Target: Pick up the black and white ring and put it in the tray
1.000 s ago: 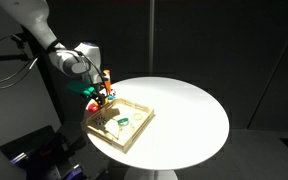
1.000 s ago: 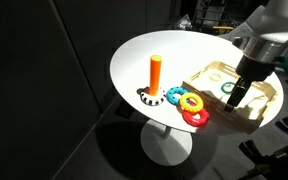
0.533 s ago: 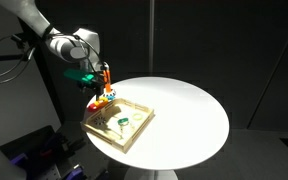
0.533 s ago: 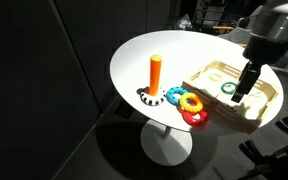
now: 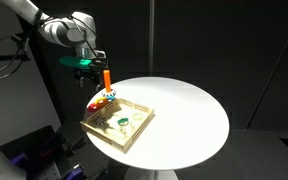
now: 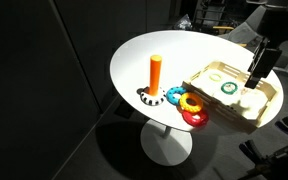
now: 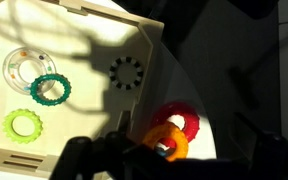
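Your pincer (image 6: 254, 78) hangs high, clear of the tray (image 7: 74, 40) rim, spread wide open. The black and white ring (image 7: 127, 72) lies inside.

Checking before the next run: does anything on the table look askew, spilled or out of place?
Nothing looks spilled or damaged. Only the tray stands out: it sits at the very edge of the table, and one corner seems to reach past it.
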